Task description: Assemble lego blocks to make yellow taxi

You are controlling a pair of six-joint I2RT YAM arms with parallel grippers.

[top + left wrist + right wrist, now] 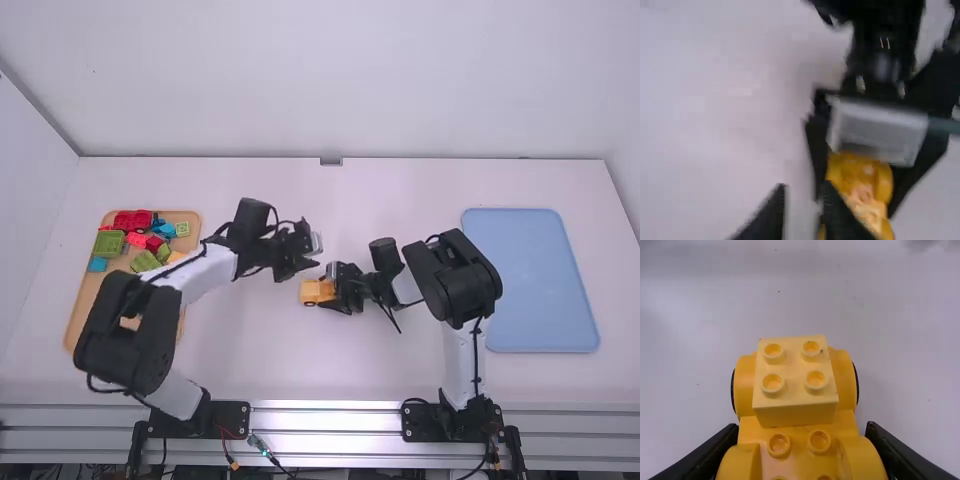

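Note:
My right gripper is shut on the yellow car base at the table's middle. In the right wrist view, the right gripper has one finger against each side of the yellow car base. A pale yellow block with several studs sits on top between the two far wheels. Just beyond the car base is my left gripper; in its wrist view the left gripper is slightly open with nothing held between its fingers, close to the car base and the right gripper's fingers.
A tan tray at the left holds red, green, blue and yellow blocks, partly hidden by the left arm. A light blue tray lies at the right, beyond the right arm. Both grippers are close together near the middle.

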